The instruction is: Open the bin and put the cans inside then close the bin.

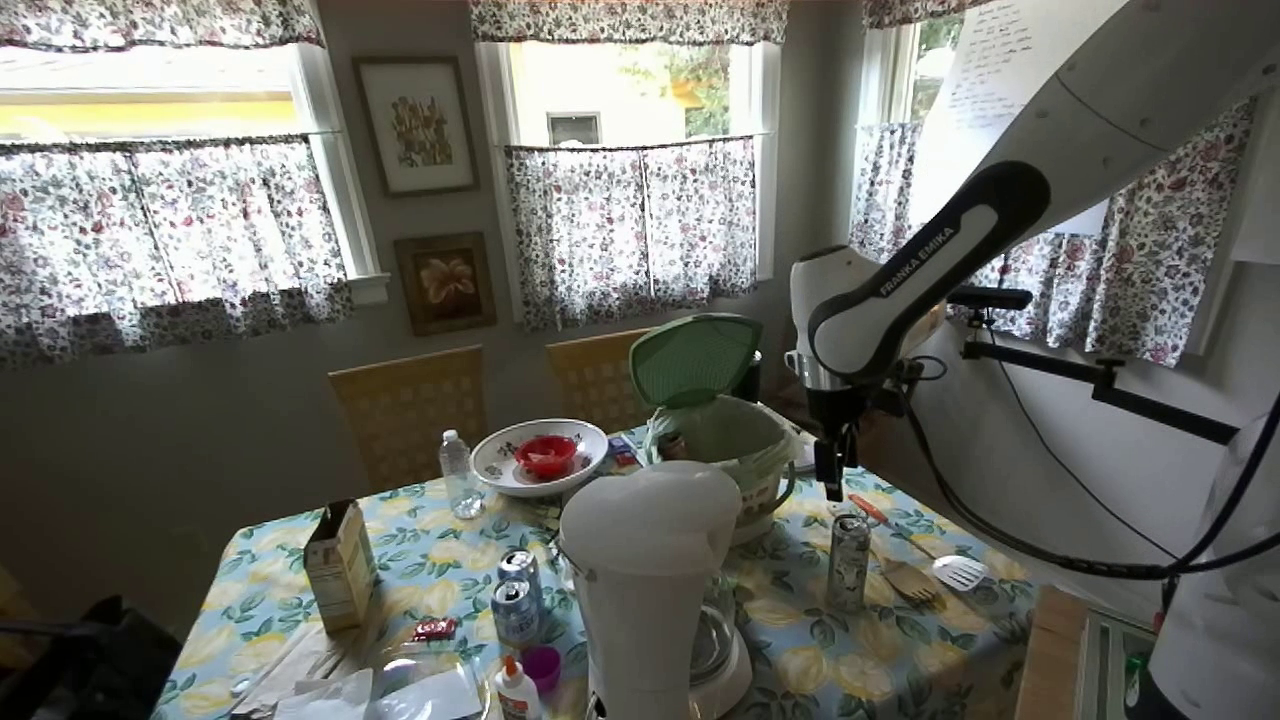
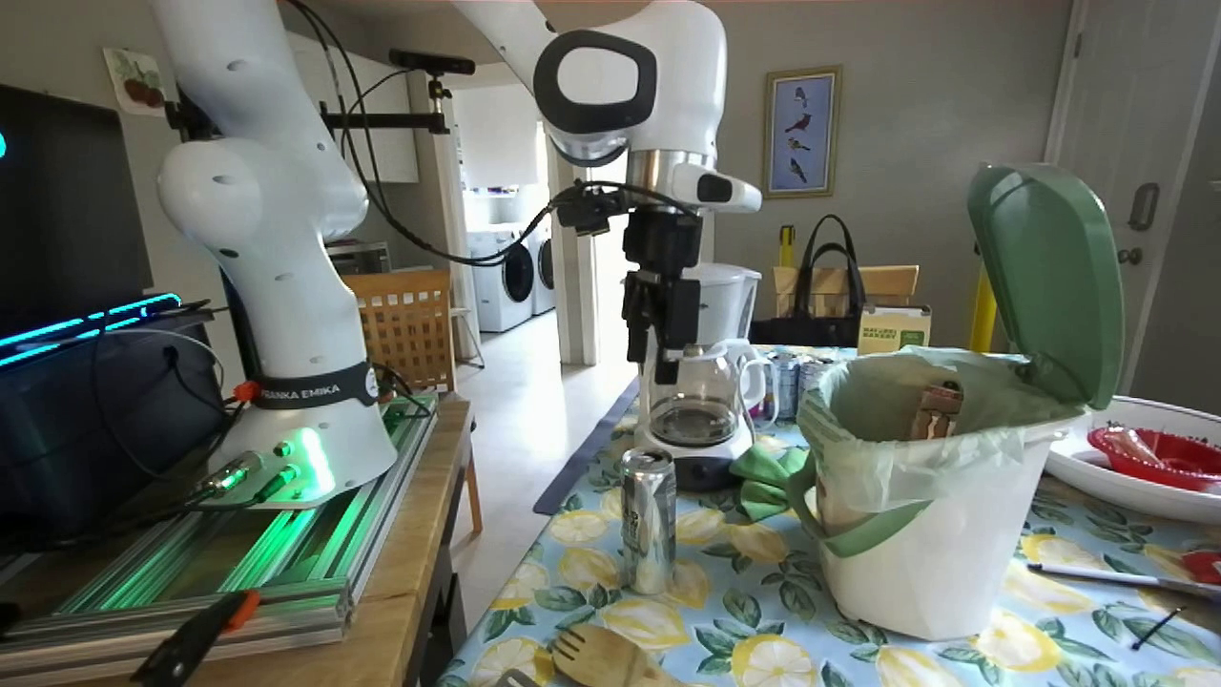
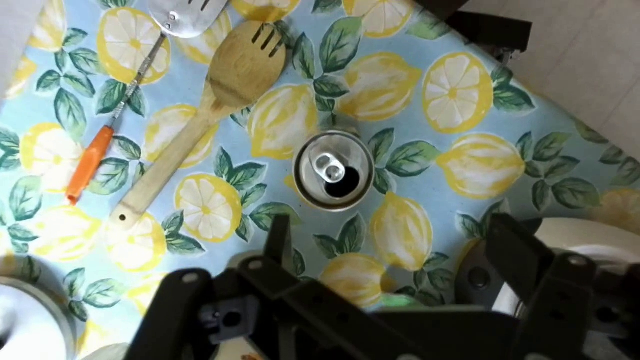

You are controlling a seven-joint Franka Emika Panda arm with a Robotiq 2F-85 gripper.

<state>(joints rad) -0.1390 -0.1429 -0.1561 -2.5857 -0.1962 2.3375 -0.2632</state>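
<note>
Silver metal drinks can (image 2: 649,530), tall cylinder, stands upright on the blue lemon-print tablecloth (image 2: 591,577), mouth open, pull tab (image 3: 327,167) on; its print is too small to read. Black two-finger gripper (image 3: 392,227) above it, not touching: jaws wide apart, nothing held. Round off-white bin (image 2: 930,563) stands apart from the can, green domed lid (image 2: 1059,267) up, pale liner (image 2: 892,468) over the rim, brown item (image 2: 937,410) inside. Readable: "FRANKA EMIKA" on the white arm (image 1: 1075,130), "BAKERY" on the cream-and-green cardboard carton (image 2: 892,332). Large handwritten white paper sheet (image 1: 985,75): can't make out the words. Two blue-and-silver metal cans (image 1: 515,612) across the white coffee maker (image 1: 640,600), labels illegible. Room: wrist view has cloth all round the can; flat wooden spork (image 3: 245,65) on one side, orange-handled slotted metal spatula (image 3: 90,162) beyond it, diagonal table edge (image 3: 552,108) on the other side.
</note>
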